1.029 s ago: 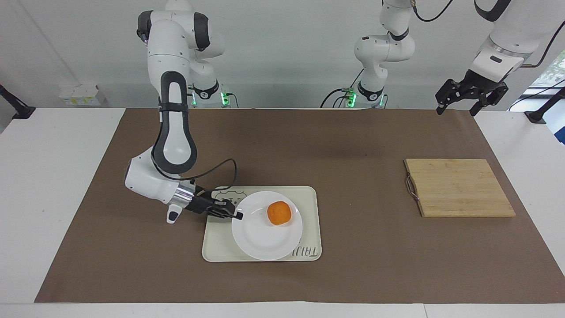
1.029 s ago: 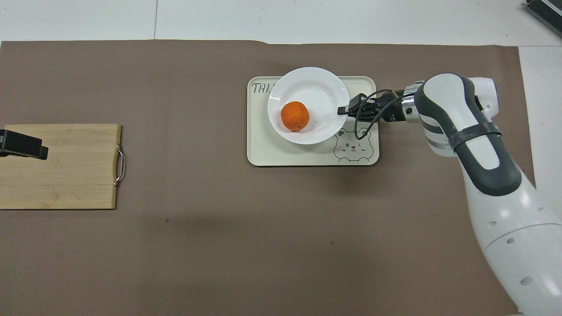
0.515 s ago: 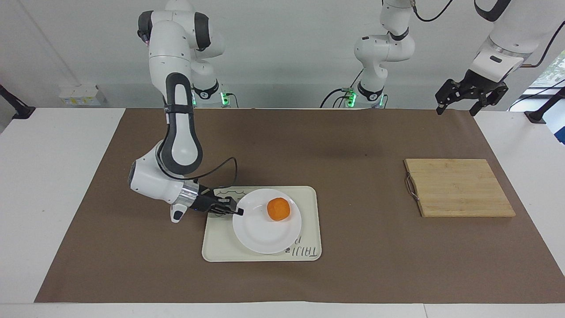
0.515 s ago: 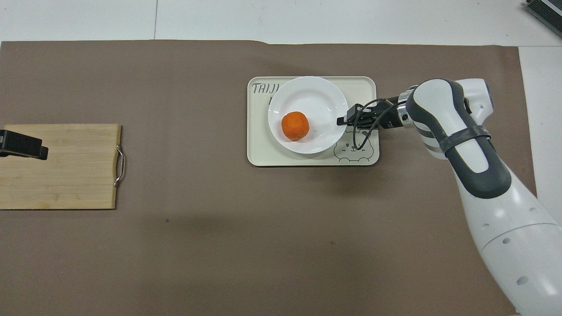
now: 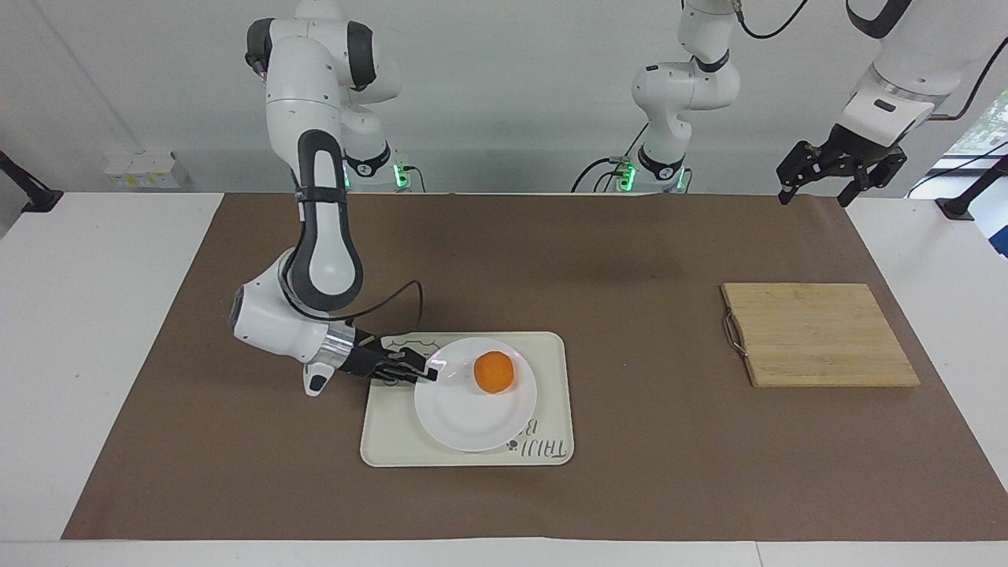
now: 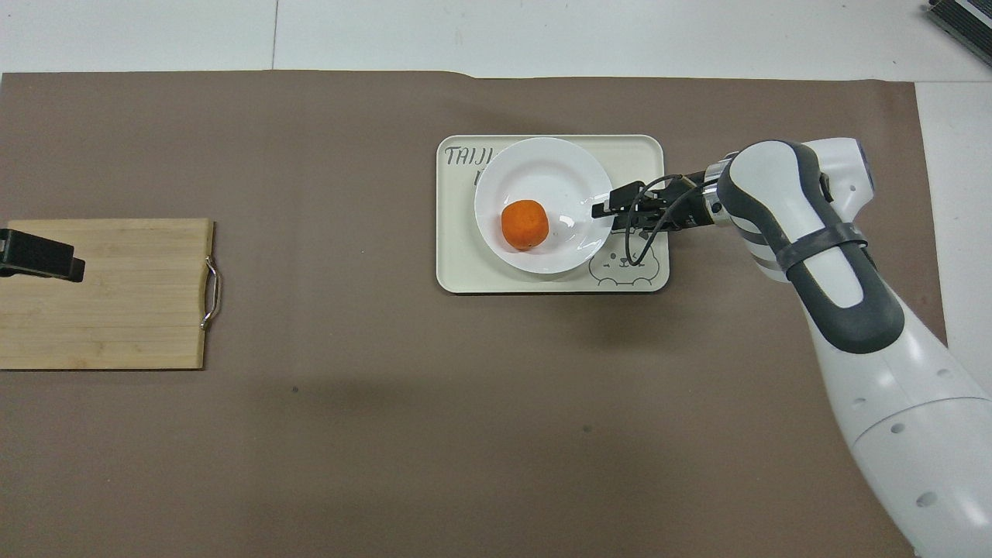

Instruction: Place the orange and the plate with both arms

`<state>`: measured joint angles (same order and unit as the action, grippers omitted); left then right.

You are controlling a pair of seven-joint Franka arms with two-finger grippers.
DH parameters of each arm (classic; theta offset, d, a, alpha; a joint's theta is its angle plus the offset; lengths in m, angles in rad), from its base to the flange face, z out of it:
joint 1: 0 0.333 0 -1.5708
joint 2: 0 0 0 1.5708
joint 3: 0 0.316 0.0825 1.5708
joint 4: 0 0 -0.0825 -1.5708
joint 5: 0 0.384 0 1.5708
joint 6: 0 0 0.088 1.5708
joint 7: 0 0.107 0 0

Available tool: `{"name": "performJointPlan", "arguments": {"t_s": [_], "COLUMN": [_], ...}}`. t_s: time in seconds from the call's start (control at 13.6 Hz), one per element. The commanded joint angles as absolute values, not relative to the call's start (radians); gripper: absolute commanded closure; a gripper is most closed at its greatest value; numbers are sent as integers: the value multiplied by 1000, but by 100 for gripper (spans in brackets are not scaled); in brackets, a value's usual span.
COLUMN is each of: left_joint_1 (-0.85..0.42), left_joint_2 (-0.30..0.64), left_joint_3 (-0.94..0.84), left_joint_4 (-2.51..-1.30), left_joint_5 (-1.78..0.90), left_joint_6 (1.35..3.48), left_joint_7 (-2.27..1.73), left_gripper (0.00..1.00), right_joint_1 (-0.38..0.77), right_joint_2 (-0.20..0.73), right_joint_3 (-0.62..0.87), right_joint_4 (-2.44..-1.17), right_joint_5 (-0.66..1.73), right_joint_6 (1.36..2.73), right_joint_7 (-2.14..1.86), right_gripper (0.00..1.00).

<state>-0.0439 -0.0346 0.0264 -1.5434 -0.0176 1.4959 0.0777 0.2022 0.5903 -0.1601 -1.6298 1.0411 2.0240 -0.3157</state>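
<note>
On the tray, at the right gripper's tips: the plate point(image 5: 476, 405) lies flat on the cream tray point(image 5: 551, 394), its rim at the right gripper point(image 5: 429, 372), which reaches in low and slanting down from the right arm's end of the table.
Right gripper state: I cannot tell whether its fingertips are pinching the rim or parted around it; they sit at the rim on the side toward the right arm.
Key relation: the plate extends straight ahead of the right gripper, along the line of its wrist; judged from this, the coming move is a pull-back along that same line, away from the plate.
Orange: the orange point(image 5: 494, 372) sits in the plate, ahead of the right gripper's tips and apart from them, toward the plate's edge nearer the robots.
Nearer arm: the right arm by far.
Left gripper: the left gripper point(image 5: 815, 187) waits raised with its fingers spread and nothing between them, over the cutting board at the left arm's end, well apart from the plate.
Containers: tray holds plate; plate holds orange.
Cutting board: the wooden cutting board point(image 5: 819, 335) lies bare under the left gripper's side, well apart from the tray.
Risk: a snagged rim on withdrawal could drag the plate and roll the orange.
</note>
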Motion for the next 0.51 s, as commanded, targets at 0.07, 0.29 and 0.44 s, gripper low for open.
{"name": "performJointPlan", "arguments": {"t_s": [0.07, 0.29, 0.44], "left_joint_1": [-34, -34, -34], "left_joint_2": [-40, -40, -40], "left_joint_3": [18, 18, 18], "left_joint_4": [-1537, -1537, -1537], "left_joint_5": [-20, -20, -21], "left_joint_6": [1494, 1493, 1494], "left_joint_7": [67, 67, 67], "left_gripper": [0, 0, 0], "right_joint_1": [215, 216, 201], "right_joint_2": [496, 413, 350], "right_joint_3": [-160, -160, -160], "right_joint_4": [-1635, -1634, -1635], "right_joint_5": [849, 605, 485], "right_joint_6": [2049, 2128, 2108], "right_joint_7": [-154, -91, -13], "right_gripper": [0, 0, 0]}}
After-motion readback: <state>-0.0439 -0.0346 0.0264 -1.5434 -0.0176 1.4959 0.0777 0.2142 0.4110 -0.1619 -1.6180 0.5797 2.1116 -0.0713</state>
